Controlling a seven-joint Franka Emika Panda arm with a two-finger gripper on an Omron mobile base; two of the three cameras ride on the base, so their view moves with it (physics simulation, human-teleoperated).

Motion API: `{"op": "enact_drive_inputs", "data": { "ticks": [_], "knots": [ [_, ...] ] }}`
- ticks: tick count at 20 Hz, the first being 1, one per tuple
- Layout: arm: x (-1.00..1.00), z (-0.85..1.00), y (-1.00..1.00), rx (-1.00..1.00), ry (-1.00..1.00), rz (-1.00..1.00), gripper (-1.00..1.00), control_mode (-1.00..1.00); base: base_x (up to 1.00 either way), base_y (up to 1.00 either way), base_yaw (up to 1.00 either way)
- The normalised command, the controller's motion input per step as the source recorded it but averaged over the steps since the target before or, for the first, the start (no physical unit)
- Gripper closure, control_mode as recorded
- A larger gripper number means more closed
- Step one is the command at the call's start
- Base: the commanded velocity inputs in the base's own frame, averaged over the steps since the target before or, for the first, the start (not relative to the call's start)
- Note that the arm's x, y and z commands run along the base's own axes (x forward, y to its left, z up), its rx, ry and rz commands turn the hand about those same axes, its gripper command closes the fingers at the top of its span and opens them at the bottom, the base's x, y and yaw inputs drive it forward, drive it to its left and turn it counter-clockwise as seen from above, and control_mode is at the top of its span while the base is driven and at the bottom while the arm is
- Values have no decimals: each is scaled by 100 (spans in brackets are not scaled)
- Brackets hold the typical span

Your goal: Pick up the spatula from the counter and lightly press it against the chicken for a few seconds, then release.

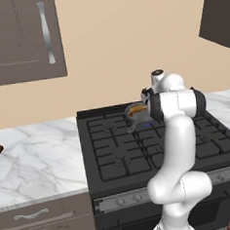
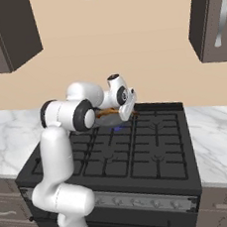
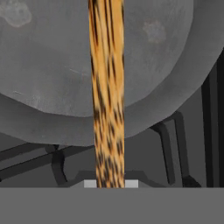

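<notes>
The wooden spatula (image 3: 107, 87), orange-brown with dark grain, runs straight up the hand view from my gripper (image 3: 110, 183), which is shut on its handle. Its far end reaches over the grey pan (image 3: 48, 65). The pan (image 1: 134, 116) sits on the stove's back burner in the left base view, with a brown patch (image 1: 134, 110) inside it; I cannot tell whether that patch is the chicken or the spatula blade. My gripper (image 2: 127, 107) hangs at the pan's (image 2: 106, 120) right rim in the right base view, tilted down toward it.
Around the pan, the black stove (image 1: 125, 155) has dark burner grates (image 3: 175, 144). Marble counter (image 1: 37, 162) lies to the left and also to the right (image 2: 218, 138). Dark wall cabinets (image 2: 214, 14) hang above both sides.
</notes>
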Motion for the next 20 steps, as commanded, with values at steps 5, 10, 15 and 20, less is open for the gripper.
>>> {"op": "enact_drive_inputs", "data": {
  "ticks": [5, 10, 15, 20],
  "knots": [
    [20, -15, 0, 0, 0, 3, 100, -100, 0, 0, 0],
    [6, -18, 0, 0, 0, 3, 100, -100, 0, 0, 0],
    [0, -9, 0, 0, 0, 2, 100, -100, 0, 0, 0],
    [0, -1, 0, 0, 0, 1, 100, -100, 0, 0, 0]
  ]
}}
